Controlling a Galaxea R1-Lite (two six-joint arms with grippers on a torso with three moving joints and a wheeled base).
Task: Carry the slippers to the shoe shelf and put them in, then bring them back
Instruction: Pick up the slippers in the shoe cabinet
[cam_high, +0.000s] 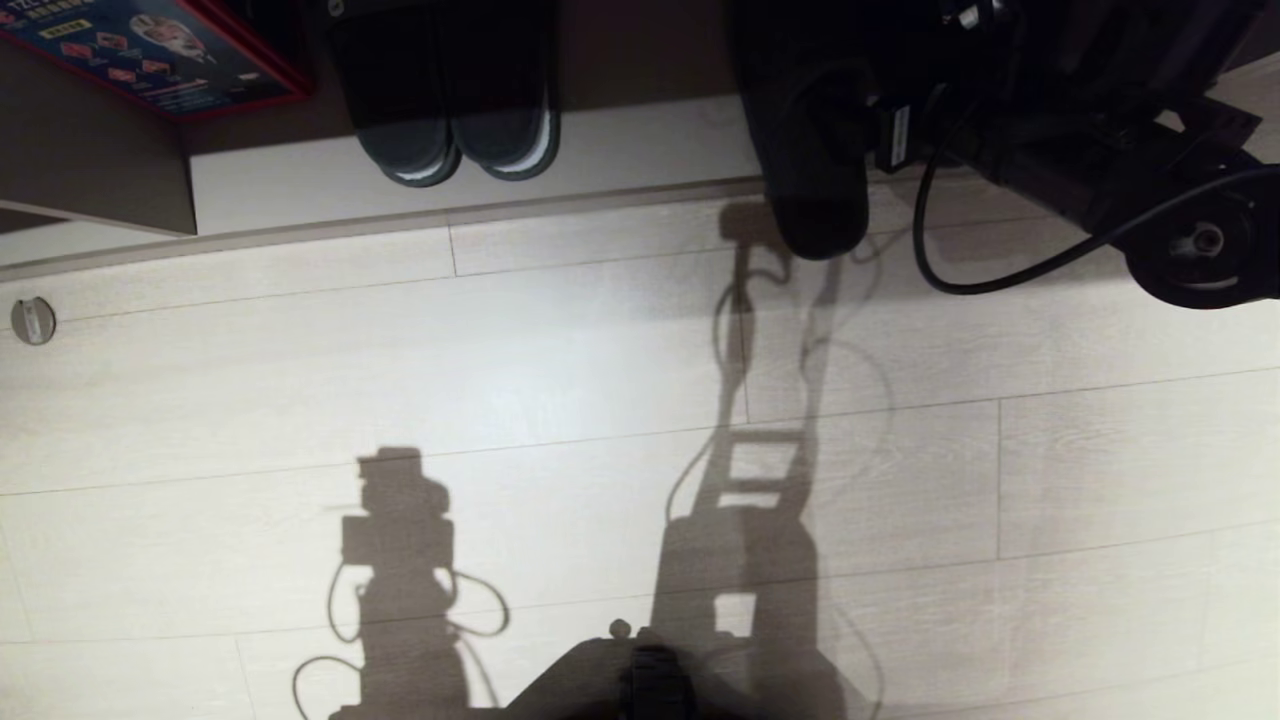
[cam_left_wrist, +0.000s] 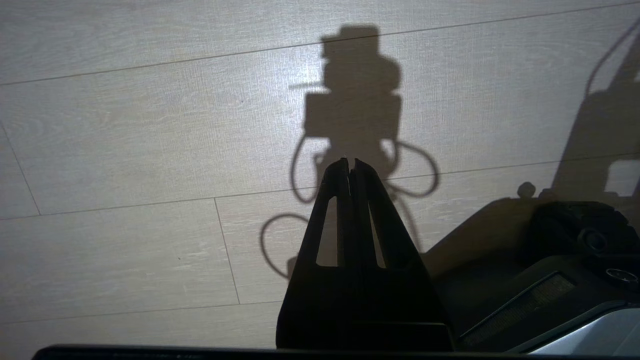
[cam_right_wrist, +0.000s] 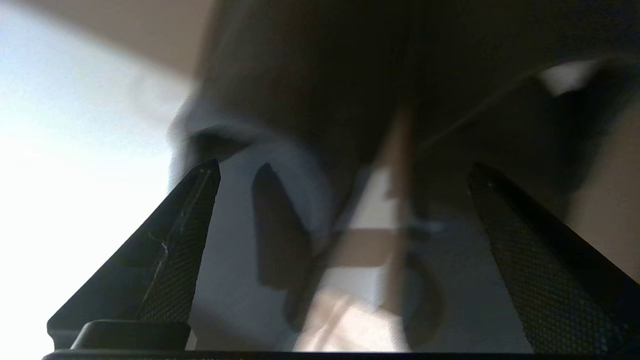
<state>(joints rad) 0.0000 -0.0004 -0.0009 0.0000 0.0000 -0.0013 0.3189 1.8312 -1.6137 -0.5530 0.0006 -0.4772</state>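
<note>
— Nearest the head camera, what do you see?

— Part of the robot's own dark base (cam_high: 640, 680), at the near edge of the pale plank floor (cam_high: 560, 370), with the arms' shadows falling across the planks beyond it.

— And the slippers?

— One pair of slippers (cam_high: 455, 110), side by side and touching, sits on the white ledge (cam_high: 640, 150) on the far side of the floor, toes toward the robot. They look dark grey with pale sole rims, and their backs run under a dark overhang, so I can't tell how deep they go. Whether that ledge belongs to the shoe shelf I cannot tell either.

— Grippers?

— In the right wrist view the right gripper (cam_right_wrist: 345, 172) is released – fingers spread wide, nothing between them, the scene beyond blurred. From the head, the right arm (cam_high: 1050, 110) reaches over the ledge, well to the right of the pair of slippers. Over bare floor, the left gripper (cam_left_wrist: 351, 162) has its fingers pressed together on nothing.

— Anything else?

— To the left of the slippers, a red-edged printed box (cam_high: 150, 50).
</note>
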